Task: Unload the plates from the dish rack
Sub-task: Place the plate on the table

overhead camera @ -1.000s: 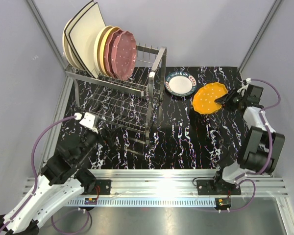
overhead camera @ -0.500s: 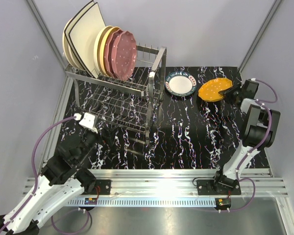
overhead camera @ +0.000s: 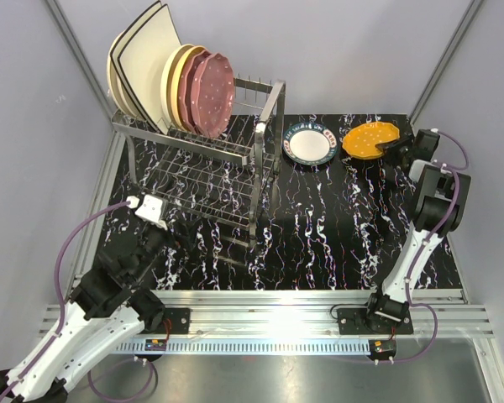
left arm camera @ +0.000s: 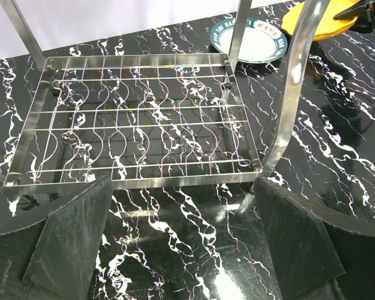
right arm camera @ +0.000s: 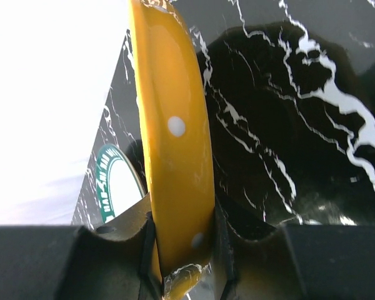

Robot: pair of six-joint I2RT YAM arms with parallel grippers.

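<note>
Left claw [left arm camera: 181,206] spread wide at the bottom edge, dark fingers [left arm camera: 72,244] framing the near rail of the dish rack [left arm camera: 295,87], bare wire lower shelf, black white-veined table [left arm camera: 350,137], white green-rimmed plate [left arm camera: 250,42] beyond the rack, orange plate [left arm camera: 340,26] just beside it.

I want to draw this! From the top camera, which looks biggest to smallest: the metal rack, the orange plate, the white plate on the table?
1. rack, by far.
2-3. orange plate and white plate look about alike; the orange one is held by the right gripper, maybe tilted, so no ranking.
</note>
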